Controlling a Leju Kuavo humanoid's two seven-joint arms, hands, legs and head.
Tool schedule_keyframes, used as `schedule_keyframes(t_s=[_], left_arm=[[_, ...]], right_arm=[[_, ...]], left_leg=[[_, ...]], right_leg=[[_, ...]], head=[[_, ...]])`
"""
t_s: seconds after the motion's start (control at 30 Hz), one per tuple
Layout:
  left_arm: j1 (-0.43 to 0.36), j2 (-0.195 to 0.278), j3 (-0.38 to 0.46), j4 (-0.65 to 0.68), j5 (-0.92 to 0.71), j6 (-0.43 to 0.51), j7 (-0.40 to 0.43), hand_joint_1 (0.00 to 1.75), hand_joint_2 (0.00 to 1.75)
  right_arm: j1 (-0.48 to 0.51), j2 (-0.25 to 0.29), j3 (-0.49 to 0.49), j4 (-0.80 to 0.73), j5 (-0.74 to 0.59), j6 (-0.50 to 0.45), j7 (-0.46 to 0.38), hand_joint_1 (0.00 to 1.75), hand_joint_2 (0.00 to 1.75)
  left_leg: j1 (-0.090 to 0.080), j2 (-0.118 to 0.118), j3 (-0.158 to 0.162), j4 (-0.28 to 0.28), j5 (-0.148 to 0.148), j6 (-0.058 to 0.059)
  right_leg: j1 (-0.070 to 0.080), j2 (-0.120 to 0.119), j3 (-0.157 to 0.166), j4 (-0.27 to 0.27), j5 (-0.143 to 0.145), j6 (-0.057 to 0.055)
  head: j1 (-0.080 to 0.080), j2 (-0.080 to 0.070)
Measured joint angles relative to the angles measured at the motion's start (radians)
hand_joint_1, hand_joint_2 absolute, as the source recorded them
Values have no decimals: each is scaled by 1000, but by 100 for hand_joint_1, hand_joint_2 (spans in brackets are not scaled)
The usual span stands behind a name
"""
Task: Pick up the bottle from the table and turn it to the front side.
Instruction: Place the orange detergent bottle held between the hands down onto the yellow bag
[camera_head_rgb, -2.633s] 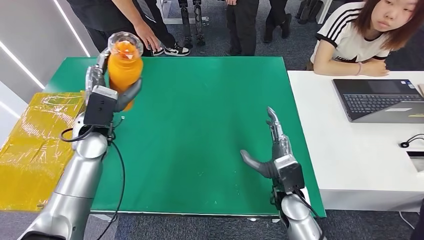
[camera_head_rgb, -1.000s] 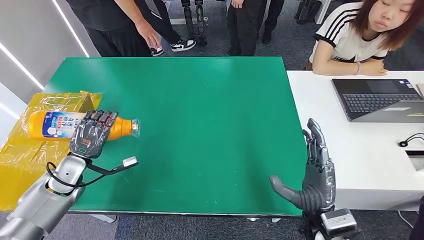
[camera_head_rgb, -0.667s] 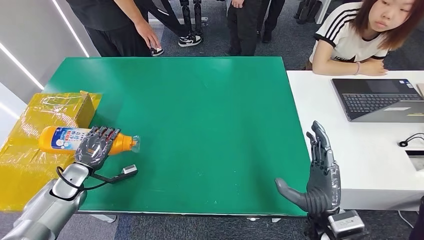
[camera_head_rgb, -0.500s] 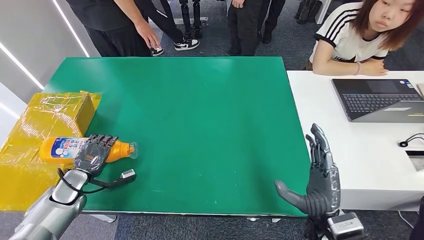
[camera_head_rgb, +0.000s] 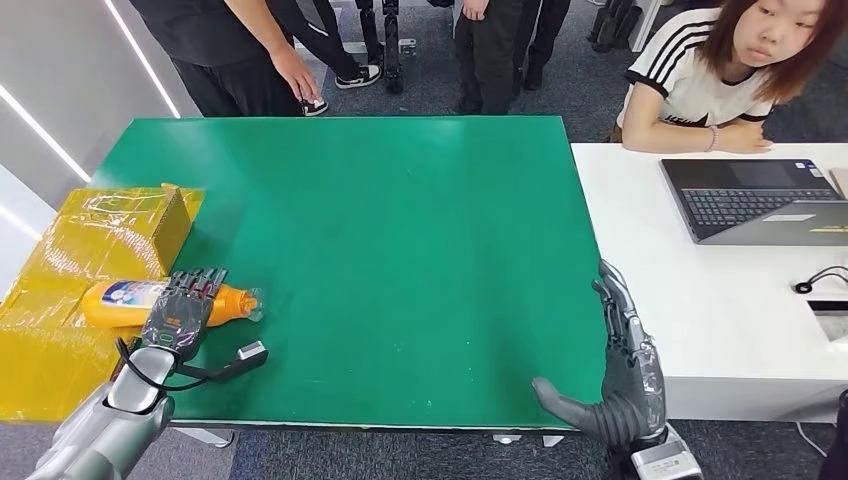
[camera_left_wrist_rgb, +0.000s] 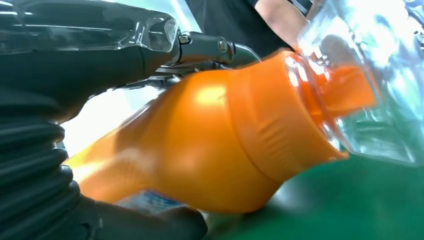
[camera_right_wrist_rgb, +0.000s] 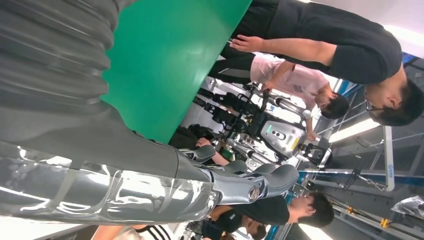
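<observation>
An orange bottle (camera_head_rgb: 120, 302) with a blue and white label and a clear cap lies on its side at the green table's (camera_head_rgb: 400, 250) left edge, cap toward the table's middle. My left hand (camera_head_rgb: 178, 312) is letting go of it around the neck end, fingers over the top. The left wrist view shows the orange shoulder (camera_left_wrist_rgb: 215, 150) and clear cap (camera_left_wrist_rgb: 370, 75) close up, by my left hand (camera_left_wrist_rgb: 75, 75). My right hand (camera_head_rgb: 625, 375) stands open and upright at the table's near right corner, holding nothing; its fingers (camera_right_wrist_rgb: 240, 182) are apart in the right wrist view.
A yellow wrapped box (camera_head_rgb: 70, 290) sits against the table's left side, under the bottle's base. A white desk (camera_head_rgb: 720, 290) with a laptop (camera_head_rgb: 760, 200) adjoins on the right, where a person (camera_head_rgb: 730, 70) sits. More people (camera_head_rgb: 240, 50) stand beyond the far edge.
My left hand has brought the bottle from upright and raised down to lying sideways, then drawn it nearer and lower at the left edge. My right hand has risen slightly and moved toward the near corner.
</observation>
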Motion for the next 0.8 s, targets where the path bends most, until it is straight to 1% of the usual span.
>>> schedule_keyframes(t_s=[0.23,0.3,0.37,0.4,0.47,0.53,0.63,0.67,0.73,0.8], left_arm=[[-8,-15,2,4,-24,1,23,0,175],[-2,-18,3,-4,-14,1,17,0,175],[10,-22,12,-23,17,1,-9,0,175],[19,-27,22,-37,46,1,-36,0,175],[45,-44,52,-75,131,1,-122,0,175],[86,-84,102,-130,223,1,-239,0,175],[177,-191,213,-249,310,0,-435,0,175],[206,-228,248,-286,322,0,-478,0,175],[247,-287,303,-344,353,-1,-515,0,175],[277,-331,334,-400,466,-1,-530,0,175]], right_arm=[[-3,0,2,2,-1,24,26,0,175],[-8,0,2,6,-8,31,29,0,175],[-17,-1,2,12,-17,36,31,0,175],[-21,-1,2,16,-20,37,33,0,175],[-30,-2,2,22,-24,37,38,0,175],[-36,-2,2,26,-27,35,45,0,175],[-41,-2,2,29,-31,33,54,0,175],[-41,-2,2,29,-32,33,56,0,175],[-42,-2,2,30,-32,33,59,0,175],[-42,-1,2,34,-32,33,61,0,175]], left_leg=[[0,0,4,-1,0,0],[0,0,4,-1,0,0],[0,0,4,-1,0,0],[0,0,5,-1,0,0],[-1,-2,5,-1,0,0],[-2,-4,5,0,0,0],[-2,-5,3,1,-1,2],[-2,-4,3,1,-1,2],[-2,-2,2,1,-3,4],[-3,-1,3,2,-4,5]], right_leg=[[0,0,4,0,0,0],[0,0,4,0,-1,-1],[0,0,4,0,-1,0],[0,0,4,0,-1,0],[0,-2,5,0,-1,1],[-1,-4,5,-1,-2,2],[-2,-5,5,-1,-2,3],[-2,-4,5,-2,-2,3],[-2,-2,5,-3,-2,4],[-2,-1,4,-3,-2,4]], head=[[0,0],[0,0],[0,0],[0,0],[0,0],[0,0],[0,0],[1,0],[1,0],[0,0]])
